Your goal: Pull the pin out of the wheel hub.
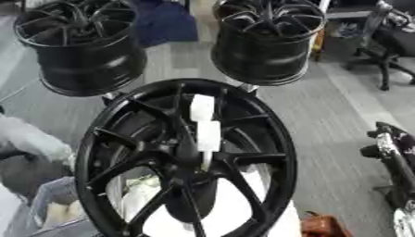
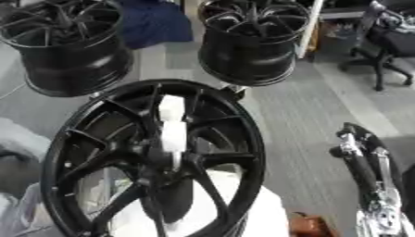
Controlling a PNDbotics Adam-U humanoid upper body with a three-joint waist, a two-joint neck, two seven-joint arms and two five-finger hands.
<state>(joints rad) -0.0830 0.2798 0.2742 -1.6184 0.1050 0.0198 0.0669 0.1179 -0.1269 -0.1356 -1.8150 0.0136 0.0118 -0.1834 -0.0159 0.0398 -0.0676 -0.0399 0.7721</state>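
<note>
Item: white, blocky plastic-looking pin [image 1: 204, 131], standing up out of the centre of the black multi-spoke metal wheel hub [image 1: 113, 139] at lower centre of frame. I judge it light, stiff and smooth; best taken around its wider upper block, pulled straight along its axis. Two-stepped, pale, tapering toward the hub bore. My right robot hand [image 2: 366, 178] shows at right edge, black and silver, holding nothing; how far open, I cannot tell. Left robot hand unseen.

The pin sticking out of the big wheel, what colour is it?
White. The pin stands out against the black wheel hub, and the left eye view shows it best.
</note>
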